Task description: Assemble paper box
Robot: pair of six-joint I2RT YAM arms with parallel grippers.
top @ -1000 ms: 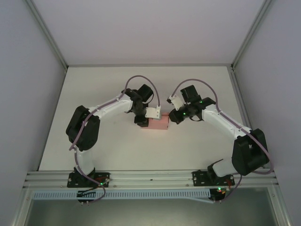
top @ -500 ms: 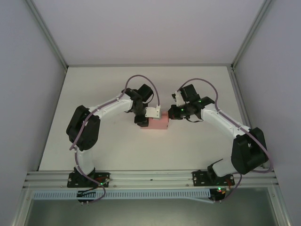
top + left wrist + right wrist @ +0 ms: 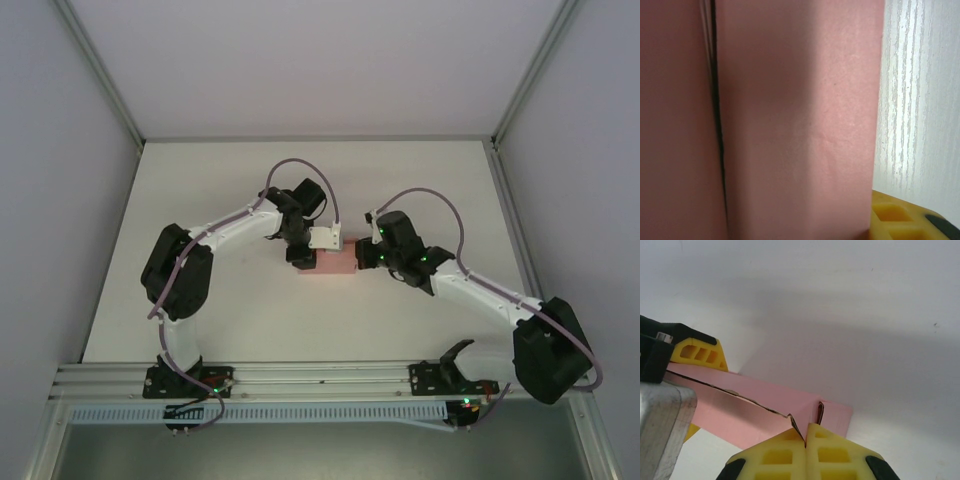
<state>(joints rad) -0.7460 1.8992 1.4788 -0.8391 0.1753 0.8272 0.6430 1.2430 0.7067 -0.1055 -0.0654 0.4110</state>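
The right gripper point(image 3: 805, 432), pressed together, has swung against the paper box point(image 3: 335, 262)'s end flap, likely tucking it, while the left gripper point(image 3: 303, 258) pinches the other end.

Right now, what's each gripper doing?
Left gripper: closed on the paper box.
Right gripper: closed, tips at the box's end; whether it pinches a flap cannot be told.

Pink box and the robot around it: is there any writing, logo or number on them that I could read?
None to read.
The paper box is plain pink card, without print.
The yellow fingers of the right gripper carry no marking.
The table has a white woodgrain, no lettering.
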